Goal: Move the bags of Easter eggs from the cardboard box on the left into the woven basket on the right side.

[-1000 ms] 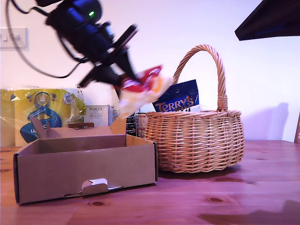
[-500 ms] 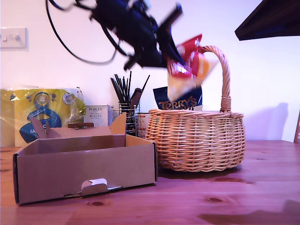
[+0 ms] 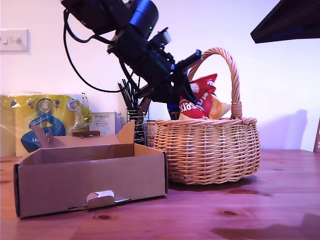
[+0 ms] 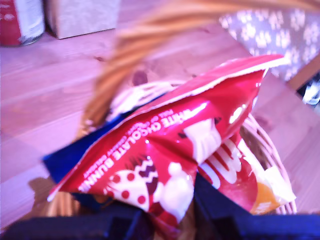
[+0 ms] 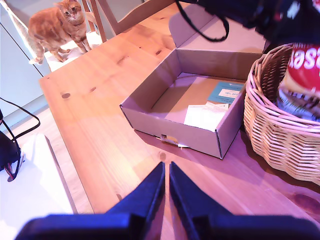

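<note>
My first gripper (image 3: 188, 92) (image 4: 170, 212) is shut on a red bag of Easter eggs (image 3: 199, 99) (image 4: 165, 160) (image 5: 306, 60). It holds the bag under the arched handle of the woven basket (image 3: 210, 150) (image 4: 140, 45) (image 5: 280, 130), with the bag's lower end dipping below the rim. A blue bag (image 4: 65, 160) lies in the basket beneath it. The cardboard box (image 3: 90, 182) (image 5: 170, 120) stands open at the exterior view's left, with only paper slips (image 5: 205, 115) showing inside. My second gripper (image 5: 166, 170) hangs shut and empty over the table in front of the box.
Behind the box in the exterior view stand a yellow plastic pack (image 3: 45, 120), a white Porlex box (image 3: 105, 122) and a wire holder of black utensils (image 3: 135, 112). A ginger cat (image 5: 57, 25) stands on a chair beyond the table's edge. A dark shape (image 3: 287, 20) fills the exterior view's top right.
My first gripper swung the red bag from above the box toward the exterior view's right, then lowered it under the basket handle. The blue Terry's bag is now mostly hidden behind it.
</note>
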Controlling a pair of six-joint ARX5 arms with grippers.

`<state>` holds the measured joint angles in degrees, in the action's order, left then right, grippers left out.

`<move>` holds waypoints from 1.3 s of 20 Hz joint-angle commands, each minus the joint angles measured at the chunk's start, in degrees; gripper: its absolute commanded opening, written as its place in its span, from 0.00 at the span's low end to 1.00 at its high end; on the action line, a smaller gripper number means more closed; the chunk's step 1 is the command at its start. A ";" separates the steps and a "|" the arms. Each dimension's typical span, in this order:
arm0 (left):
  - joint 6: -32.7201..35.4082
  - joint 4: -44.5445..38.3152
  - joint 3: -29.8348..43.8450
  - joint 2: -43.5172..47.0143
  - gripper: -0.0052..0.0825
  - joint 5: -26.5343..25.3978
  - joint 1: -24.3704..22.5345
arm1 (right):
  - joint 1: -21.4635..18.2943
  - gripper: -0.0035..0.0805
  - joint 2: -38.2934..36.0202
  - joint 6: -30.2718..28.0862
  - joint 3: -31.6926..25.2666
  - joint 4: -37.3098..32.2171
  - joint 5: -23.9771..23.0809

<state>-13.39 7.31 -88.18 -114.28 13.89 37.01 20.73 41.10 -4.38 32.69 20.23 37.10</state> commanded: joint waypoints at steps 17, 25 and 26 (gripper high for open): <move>11.82 16.61 -1.62 4.07 0.60 -1.97 1.36 | 0.26 0.03 -0.02 -0.15 0.87 -0.17 -0.22; 16.50 21.81 -0.09 13.53 0.16 -5.42 -0.07 | -0.24 0.03 0.00 -0.59 0.87 -0.24 -7.02; 16.68 21.18 1.42 15.15 0.15 -5.40 -0.44 | -0.66 0.03 0.00 -0.57 0.87 -0.26 -8.37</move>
<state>2.76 28.82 -89.19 -99.50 8.58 36.86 20.56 41.10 -4.62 32.69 20.21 29.56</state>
